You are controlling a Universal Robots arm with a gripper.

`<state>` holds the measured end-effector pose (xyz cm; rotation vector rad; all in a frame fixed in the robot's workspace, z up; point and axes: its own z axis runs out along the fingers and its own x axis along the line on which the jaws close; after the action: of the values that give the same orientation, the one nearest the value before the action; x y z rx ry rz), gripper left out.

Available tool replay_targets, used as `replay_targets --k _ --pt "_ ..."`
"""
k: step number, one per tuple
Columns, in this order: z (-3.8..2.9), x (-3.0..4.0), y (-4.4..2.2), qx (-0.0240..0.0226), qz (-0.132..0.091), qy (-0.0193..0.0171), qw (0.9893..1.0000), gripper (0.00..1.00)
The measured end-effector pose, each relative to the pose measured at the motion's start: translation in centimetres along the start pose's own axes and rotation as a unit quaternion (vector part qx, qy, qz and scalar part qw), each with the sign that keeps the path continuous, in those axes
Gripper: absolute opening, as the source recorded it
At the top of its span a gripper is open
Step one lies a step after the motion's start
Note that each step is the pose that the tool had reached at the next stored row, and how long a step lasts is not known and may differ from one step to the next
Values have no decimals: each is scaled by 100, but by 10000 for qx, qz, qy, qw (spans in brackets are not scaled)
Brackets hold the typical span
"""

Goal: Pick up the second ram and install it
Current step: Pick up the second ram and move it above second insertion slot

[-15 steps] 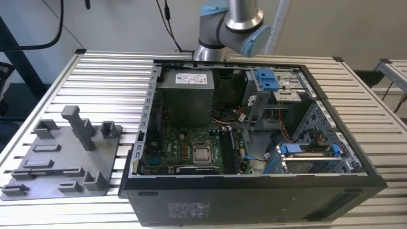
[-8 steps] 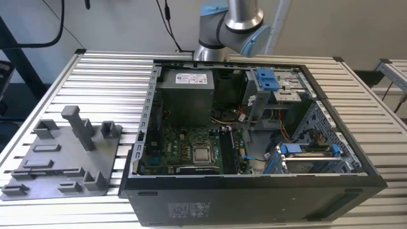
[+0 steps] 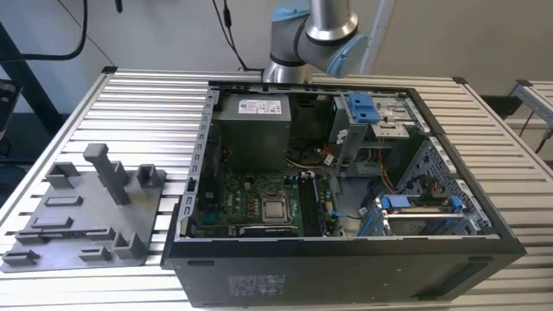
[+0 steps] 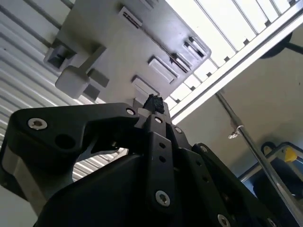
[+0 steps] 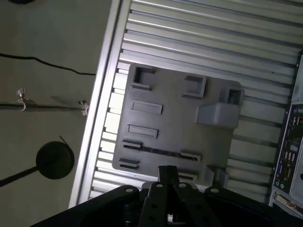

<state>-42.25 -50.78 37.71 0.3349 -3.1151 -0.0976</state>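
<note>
A: Exterior view, counts?
B: One arm (image 3: 313,32) behind one open black computer case (image 3: 346,272). One grey tray (image 3: 95,223) sits beside the case with one tall post (image 3: 111,173) and several low blocks. One dark stick (image 3: 313,202) is seated in the motherboard (image 3: 233,204).
A: Any writing?
B: One white label (image 3: 263,105) on the power supply (image 3: 250,139), and faint print on the case front. Too small to read.
A: Surface, room?
B: Slatted aluminium table (image 3: 138,110), pale wall (image 3: 155,32), two black cables (image 3: 226,29) hanging.
A: Second wrist view?
B: One gripper (image 4: 154,105), black. Its fingertips are drawn together with no gap showing, and I see nothing clamped between them. The tray lies beyond the tips, the tall post off to one side of them. The table slats run under it. Past the table edge there is floor and one metal rod (image 4: 236,127).
A: First wrist view?
B: Same gripper (image 5: 167,174), tips together again. The second ram (image 5: 158,151) reads as a thin dark strip on edge across the tray, between two small clips, just ahead of the fingertips. The gripper hangs high over it. Farther ahead on the tray are two flat rectangles, two U-shaped blocks and the post top. The case edge shows to one side.
A: Room there?
B: Beige floor, one round dark base (image 5: 55,160), one thin rod (image 5: 47,107), one cable (image 5: 47,64).
</note>
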Motion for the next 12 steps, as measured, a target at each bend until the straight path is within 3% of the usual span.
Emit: replay_targets --k 6,12 --pt "0 2 1 1 -375 22 9993 11" --pt "0 1 0 1 -833 50 9965 11"
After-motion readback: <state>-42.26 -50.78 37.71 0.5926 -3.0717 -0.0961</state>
